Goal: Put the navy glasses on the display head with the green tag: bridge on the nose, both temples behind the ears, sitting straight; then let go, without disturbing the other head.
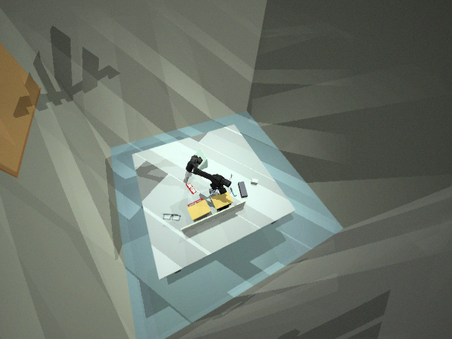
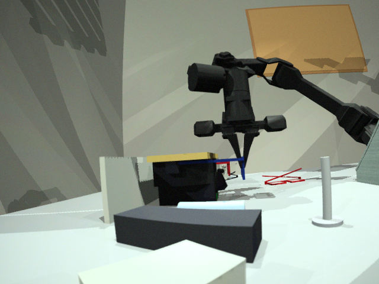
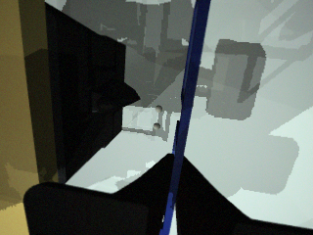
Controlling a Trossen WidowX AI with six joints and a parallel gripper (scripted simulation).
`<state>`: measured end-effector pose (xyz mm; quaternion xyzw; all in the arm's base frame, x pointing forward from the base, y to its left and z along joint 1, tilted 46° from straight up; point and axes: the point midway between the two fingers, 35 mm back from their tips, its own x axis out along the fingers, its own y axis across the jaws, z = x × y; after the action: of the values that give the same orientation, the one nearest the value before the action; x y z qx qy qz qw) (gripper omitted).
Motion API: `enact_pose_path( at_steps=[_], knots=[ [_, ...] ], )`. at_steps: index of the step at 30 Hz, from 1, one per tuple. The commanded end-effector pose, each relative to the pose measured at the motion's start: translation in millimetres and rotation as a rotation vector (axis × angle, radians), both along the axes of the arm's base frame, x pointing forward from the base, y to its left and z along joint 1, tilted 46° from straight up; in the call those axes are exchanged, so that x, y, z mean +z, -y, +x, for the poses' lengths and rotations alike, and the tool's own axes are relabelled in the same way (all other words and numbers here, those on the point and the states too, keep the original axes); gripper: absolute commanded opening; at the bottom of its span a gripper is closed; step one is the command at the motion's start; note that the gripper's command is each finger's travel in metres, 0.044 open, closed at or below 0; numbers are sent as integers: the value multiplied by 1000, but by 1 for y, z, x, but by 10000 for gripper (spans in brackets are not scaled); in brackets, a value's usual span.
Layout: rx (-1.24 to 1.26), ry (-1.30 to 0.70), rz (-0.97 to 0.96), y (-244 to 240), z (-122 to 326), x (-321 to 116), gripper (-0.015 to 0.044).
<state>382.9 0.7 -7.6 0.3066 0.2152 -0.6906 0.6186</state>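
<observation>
While the jaws are closed on the front frame of the navy glasses, the glasses are up off the tabletop, at the face side of the nearer head in the exterior view. That black head has a flat yellow top, and a bit of green tag shows low on its front. In the exterior view, one navy temple runs back along the head's side, just under the yellow top. The front frame stands apart from the nose, so the bridge is not seated. Far temple hidden; can't tell whether either one is behind an ear.

The arm reaches over with the jaws pointing down, fingertips close together around the frame. The other head, also yellow on top, stands beside the first one, with red glasses at its face. A pale upright board stands behind both heads.

A second red pair lies on the tabletop on the face side of the heads; black glasses lie beyond the other head. Near the green-tag head: a light blue roll, then a dark long box, then a small cream block. A gray post stands upright on its round foot.
</observation>
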Motion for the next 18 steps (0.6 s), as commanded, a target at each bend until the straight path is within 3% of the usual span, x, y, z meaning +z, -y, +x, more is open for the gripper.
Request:
enact_pose_path(
  at_steps=[1,18],
  knots=[
    [1,-8,-6,3,5,-1,0],
    [1,-7,-7,6,28,1,0]
  ],
)
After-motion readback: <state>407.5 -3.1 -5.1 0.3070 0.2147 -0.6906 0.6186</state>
